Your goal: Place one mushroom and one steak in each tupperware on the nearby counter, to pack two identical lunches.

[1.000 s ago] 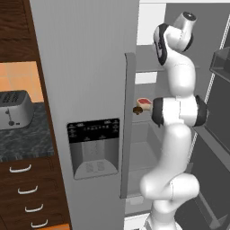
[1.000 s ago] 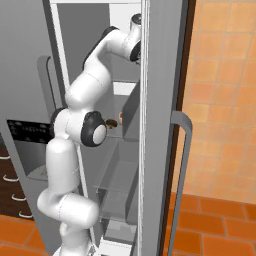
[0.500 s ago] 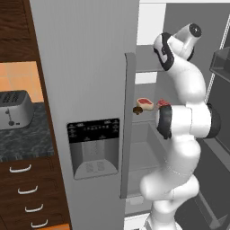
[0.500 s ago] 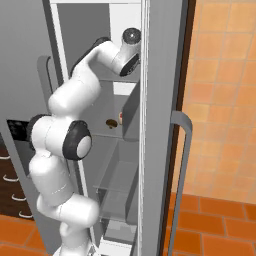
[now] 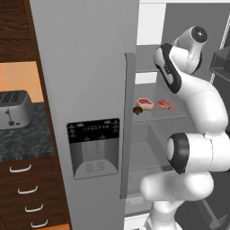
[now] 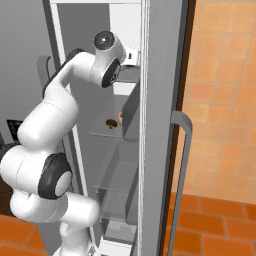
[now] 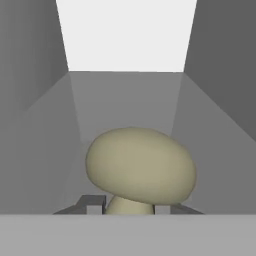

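So at this point I had the gripper (image 7: 123, 206) clamped down tight on a mushroom (image 7: 140, 167). In the hand view the pale cap sat right above the two fingertips (image 7: 93, 204), stem pinched between them, with the grey fridge walls behind it. That was the first item for the lunches in hand, by my reckoning, but nothing was packed yet.

Still on the fridge shelf (image 5: 166, 117): two steaks (image 5: 144, 103), side by side, and a second, brown mushroom (image 5: 138, 110) just beside the nearer one. The counter (image 5: 20, 141) sat off to the left past the fridge door (image 5: 85, 90), toaster (image 5: 13, 110) on it; I couldn't spot the tupperwares from there.

Compared with a second before, the arm had folded up a lot. The elbow swung out and down toward the base, and the wrist pulled back toward the fridge opening. The jaws had stayed closed the whole time, and the food on the shelf hadn't budged. Looked to me like the lift-out was underway, with the trip to the counter next.
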Motion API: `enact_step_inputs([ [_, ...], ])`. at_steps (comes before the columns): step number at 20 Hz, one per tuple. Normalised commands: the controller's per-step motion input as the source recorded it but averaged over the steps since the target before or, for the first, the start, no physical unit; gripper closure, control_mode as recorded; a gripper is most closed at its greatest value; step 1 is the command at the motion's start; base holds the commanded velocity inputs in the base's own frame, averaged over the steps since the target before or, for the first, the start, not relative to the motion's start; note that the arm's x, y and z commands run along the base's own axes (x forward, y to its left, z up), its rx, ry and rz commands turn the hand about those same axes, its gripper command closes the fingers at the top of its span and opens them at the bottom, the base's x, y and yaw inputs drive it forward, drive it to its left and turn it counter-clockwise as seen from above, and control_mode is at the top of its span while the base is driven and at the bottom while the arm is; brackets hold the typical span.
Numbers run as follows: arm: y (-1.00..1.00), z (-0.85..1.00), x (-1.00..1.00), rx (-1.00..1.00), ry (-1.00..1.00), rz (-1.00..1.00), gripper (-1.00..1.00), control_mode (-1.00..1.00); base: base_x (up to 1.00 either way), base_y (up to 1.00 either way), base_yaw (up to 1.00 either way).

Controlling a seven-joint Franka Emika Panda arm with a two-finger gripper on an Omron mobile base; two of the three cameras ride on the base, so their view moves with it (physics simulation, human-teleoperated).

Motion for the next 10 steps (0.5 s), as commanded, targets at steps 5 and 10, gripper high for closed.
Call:
enact_step_inputs([
  [5, 0.06, 0.01, -1.00, -0.01, 0.12, -0.04, 1.00, -1.00, 0.00, 0.00, 0.00],
  [10, 0.08, -0.43, -1.00, 0.04, 0.17, -0.01, 1.00, -1.00, 0.00, 0.00, 0.00],
])
